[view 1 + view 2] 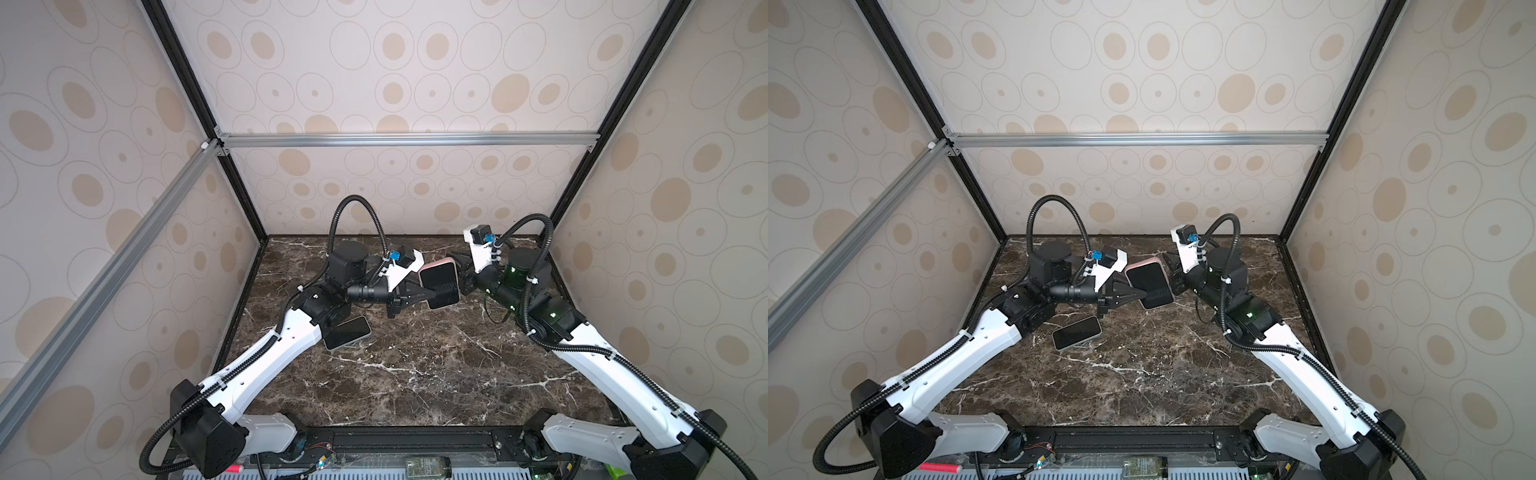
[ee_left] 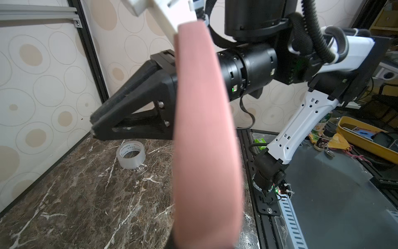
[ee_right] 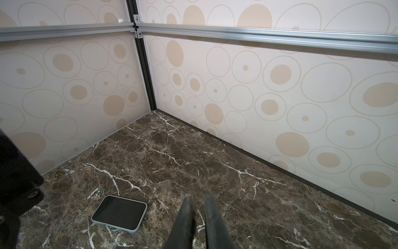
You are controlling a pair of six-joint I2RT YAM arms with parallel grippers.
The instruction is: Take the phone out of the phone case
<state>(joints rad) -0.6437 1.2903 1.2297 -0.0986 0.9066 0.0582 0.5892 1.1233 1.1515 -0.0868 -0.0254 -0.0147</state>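
Observation:
The phone, dark screen up, sits in a pink phone case (image 1: 437,279) (image 1: 1148,282) and is held tilted above the marble table. My left gripper (image 1: 441,291) (image 1: 1152,296) is shut on its lower end, one finger across the screen. In the left wrist view the blurred pink side edge of the case (image 2: 204,129) fills the middle and hides my own jaws. My right gripper (image 1: 451,255) (image 3: 198,197) hovers just behind the case's far end. Its fingers (image 2: 95,127) are nearly together with nothing between them, and they do not touch the case.
A second phone in a pale case (image 1: 347,332) (image 1: 1076,332) (image 3: 119,213) lies flat, screen up, near my left forearm. A clear tape roll (image 2: 130,154) stands on the marble table (image 1: 415,374) under the right gripper. Patterned walls close three sides.

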